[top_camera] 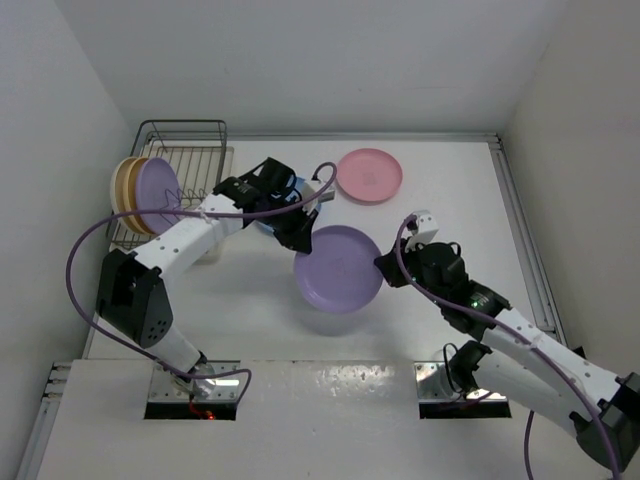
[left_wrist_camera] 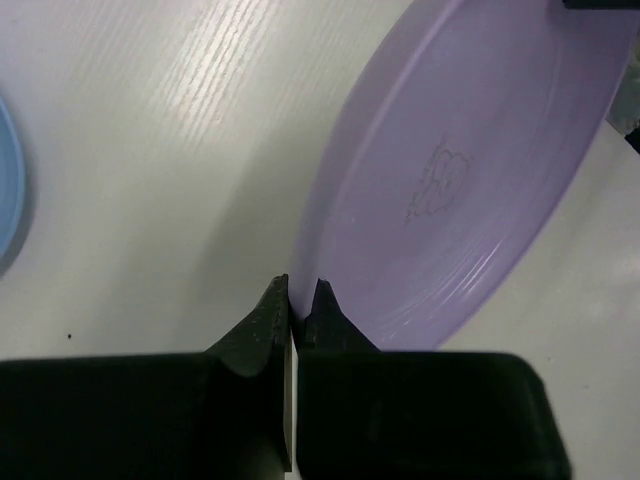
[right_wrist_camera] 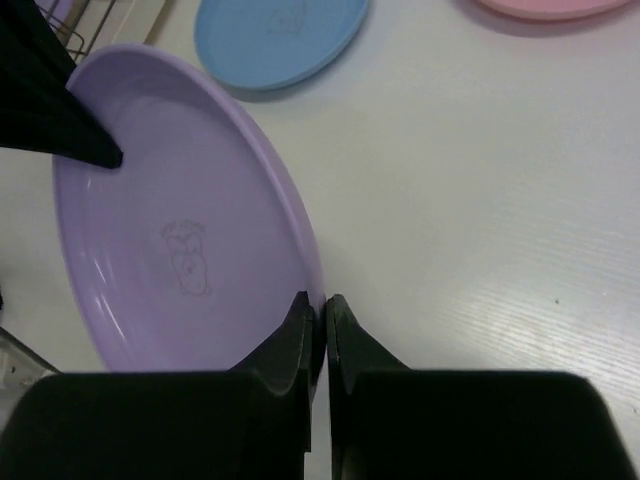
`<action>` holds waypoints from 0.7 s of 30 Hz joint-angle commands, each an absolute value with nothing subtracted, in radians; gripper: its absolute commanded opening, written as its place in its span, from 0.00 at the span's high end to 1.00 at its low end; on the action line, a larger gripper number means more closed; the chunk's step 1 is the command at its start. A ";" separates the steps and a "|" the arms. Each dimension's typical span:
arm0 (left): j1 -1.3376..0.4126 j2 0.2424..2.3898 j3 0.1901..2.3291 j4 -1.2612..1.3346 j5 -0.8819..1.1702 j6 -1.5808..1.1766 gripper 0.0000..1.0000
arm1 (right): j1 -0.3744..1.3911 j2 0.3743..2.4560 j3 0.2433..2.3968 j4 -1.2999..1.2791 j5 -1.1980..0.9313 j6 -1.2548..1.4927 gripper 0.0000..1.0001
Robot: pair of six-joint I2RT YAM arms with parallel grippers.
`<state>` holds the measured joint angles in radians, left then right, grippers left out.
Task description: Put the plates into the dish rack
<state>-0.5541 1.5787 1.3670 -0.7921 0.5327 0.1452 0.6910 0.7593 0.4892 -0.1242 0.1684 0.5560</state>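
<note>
A purple plate [top_camera: 338,268] sits mid-table between my two grippers. My left gripper [top_camera: 303,238] is shut on its far-left rim; in the left wrist view the jaws [left_wrist_camera: 302,292] pinch the edge of the plate [left_wrist_camera: 470,190]. My right gripper [top_camera: 383,265] is shut on the opposite rim [right_wrist_camera: 326,305], with the plate [right_wrist_camera: 180,220] tilted. The dish rack [top_camera: 185,150] stands at the far left and holds a cream, an orange-yellow and a second purple plate [top_camera: 155,195] on edge. A pink plate [top_camera: 369,175] lies flat at the back. A blue plate [right_wrist_camera: 280,35] lies mostly hidden under my left arm.
The rack's right part shows bare wire. White walls close in the table at the back and on both sides. A purple cable [top_camera: 85,250] loops out from the left arm.
</note>
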 commanded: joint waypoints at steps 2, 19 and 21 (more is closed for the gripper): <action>-0.566 1.522 1.403 -0.808 0.502 0.157 1.00 | 0.690 0.790 0.511 -0.024 0.182 0.572 0.70; -0.333 1.388 1.533 -0.533 -1.233 0.021 1.00 | 0.683 0.876 0.615 -0.169 0.351 0.551 0.07; -0.295 1.388 1.455 -0.365 -1.330 0.102 1.00 | 0.681 0.897 0.649 -0.185 0.345 0.535 0.07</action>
